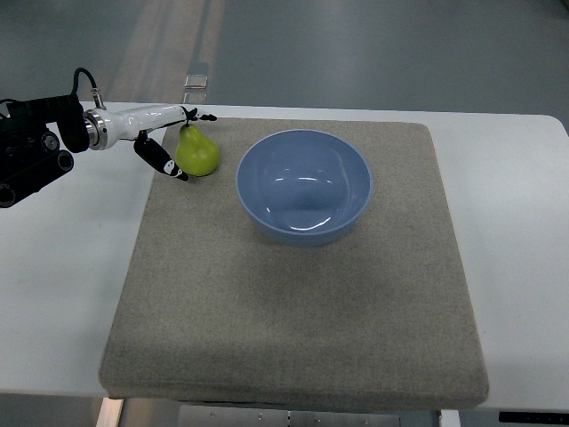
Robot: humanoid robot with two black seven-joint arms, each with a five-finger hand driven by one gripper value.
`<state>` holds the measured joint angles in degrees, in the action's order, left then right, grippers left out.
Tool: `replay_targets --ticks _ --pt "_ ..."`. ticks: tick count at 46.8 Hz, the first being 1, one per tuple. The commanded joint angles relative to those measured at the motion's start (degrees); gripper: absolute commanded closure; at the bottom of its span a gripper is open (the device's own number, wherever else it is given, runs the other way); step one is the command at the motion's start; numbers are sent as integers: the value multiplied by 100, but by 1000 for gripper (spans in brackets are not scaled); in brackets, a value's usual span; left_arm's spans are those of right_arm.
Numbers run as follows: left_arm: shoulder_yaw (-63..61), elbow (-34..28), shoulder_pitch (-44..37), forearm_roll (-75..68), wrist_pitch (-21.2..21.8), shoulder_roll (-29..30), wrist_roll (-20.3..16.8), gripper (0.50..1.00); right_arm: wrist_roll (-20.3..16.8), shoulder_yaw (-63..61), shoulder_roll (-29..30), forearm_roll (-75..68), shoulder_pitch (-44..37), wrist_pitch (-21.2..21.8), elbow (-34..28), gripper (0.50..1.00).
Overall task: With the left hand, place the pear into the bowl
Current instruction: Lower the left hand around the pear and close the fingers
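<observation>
Pear (197, 153) sits at the far left corner of the grey mat (293, 311), upright with its stem end pointing away from us, just beside the blue bowl (304, 185) but not touching it. We see the left hand (169, 142) reaching in from the left edge, its white wrist lying across the mat's border, one dark finger passing behind the top of the fruit and another curling along its near left side. The fingers bracket the pear closely; whether they already press on it we cannot tell, though we judge the hand to be closing for a grasp rather than carrying anything, since the fruit rests on the mat. The right hand is out of view. We expect the pear to be fairly light, firm under the fingers, and smooth-skinned enough to slip, with a tapered neck that offers poor purchase. We would take it around the wide lower belly, fingers on opposite sides, squeezing gently so as not to bruise it. The bowl stands empty and open, a short carry to the right.
</observation>
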<state>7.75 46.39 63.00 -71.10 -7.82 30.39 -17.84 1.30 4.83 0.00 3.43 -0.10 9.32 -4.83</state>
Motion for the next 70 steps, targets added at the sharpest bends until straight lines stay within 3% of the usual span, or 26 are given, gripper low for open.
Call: replay_targets --ticks 1,19,31,39,49,51,59,63,64,68,70 --pt "-10 -42 -7 -9 18 -33 0 516 2 0 0 0 1 0 0 574" --pt "-37 -42 2 -80 18 -42 0 531 2 0 0 0 1 0 0 574" --pt "-46 -42 2 -97 0 -42 0 675 -7 0 0 0 1 0 0 574" --pt "-46 -42 2 -97 0 -68 0 724 2 0 0 0 1 0 0 574" --pt "-54 -51 -7 -97 -18 -86 0 930 2 0 0 0 1 0 0 574" --pt "-54 -51 -24 -97 -26 -86 0 1000 -7 0 0 0 1 0 0 574" --pt "-54 -51 -33 -89 -26 -112 0 1000 2 0 0 0 1 0 0 574" --pt "-46 -51 -33 -88 -26 -112 0 755 -7 0 0 0 1 0 0 574" --pt "-46 -51 -33 -80 -35 -112 0 727 2 0 0 0 1 0 0 574" --pt "-54 -51 -33 -88 -44 -103 -9 705 -7 0 0 0 1 0 0 574" --pt "-54 -51 -33 -88 -70 -103 -9 643 -7 0 0 0 1 0 0 574"
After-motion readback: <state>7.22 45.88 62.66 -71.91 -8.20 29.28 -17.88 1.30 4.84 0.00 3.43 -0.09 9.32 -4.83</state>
